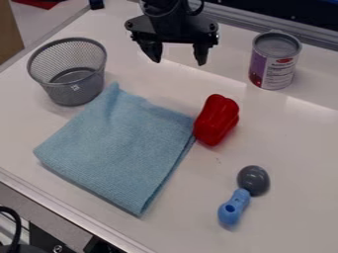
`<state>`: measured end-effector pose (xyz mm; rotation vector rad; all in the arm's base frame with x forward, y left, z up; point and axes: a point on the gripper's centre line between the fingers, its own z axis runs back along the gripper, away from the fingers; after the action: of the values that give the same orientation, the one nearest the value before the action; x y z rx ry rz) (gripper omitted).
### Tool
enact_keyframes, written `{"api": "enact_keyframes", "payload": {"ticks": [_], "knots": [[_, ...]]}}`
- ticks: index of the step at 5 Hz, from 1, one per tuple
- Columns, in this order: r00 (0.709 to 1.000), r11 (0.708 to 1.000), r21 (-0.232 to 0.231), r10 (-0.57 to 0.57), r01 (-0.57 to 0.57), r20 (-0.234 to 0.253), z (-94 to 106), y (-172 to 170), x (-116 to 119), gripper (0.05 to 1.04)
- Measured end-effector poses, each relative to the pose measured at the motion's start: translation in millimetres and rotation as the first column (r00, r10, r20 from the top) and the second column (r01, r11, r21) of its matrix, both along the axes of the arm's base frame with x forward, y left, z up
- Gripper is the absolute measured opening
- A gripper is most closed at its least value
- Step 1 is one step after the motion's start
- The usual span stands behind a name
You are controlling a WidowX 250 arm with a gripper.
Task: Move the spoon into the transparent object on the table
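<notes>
The spoon [245, 191] lies on the table [290, 148] well apart from the pincer [176, 58], nearer the camera and to its right in the view, while the pincer hangs empty with its fingers [152, 50] spread wide.

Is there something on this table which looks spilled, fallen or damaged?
Nothing serious: the mesh basket and can stand upright, and the spoon looks whole. Only a few tiny dark specks mark the table near the red pepper.

The top edge crops the arm [162, 8] — the left edge, a black cable [17, 223].
</notes>
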<state>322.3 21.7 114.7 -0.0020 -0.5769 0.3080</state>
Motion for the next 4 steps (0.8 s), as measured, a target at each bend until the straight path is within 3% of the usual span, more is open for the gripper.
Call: {"api": "enact_keyframes", "payload": {"ticks": [1, 2, 4], "knots": [[1.000, 1.000, -0.005, -0.002, 0.002, -0.031, -9.5, -1.3, -5.1, 0.999], [0.996, 0.997, -0.020, -0.082, 0.081, -0.045, -14.8, -15.8, -24.3, 0.999], [0.971, 0.970, -0.086, -0.234, 0.229, -0.055, 1.3, -43.9, -67.4, 0.999]]}}
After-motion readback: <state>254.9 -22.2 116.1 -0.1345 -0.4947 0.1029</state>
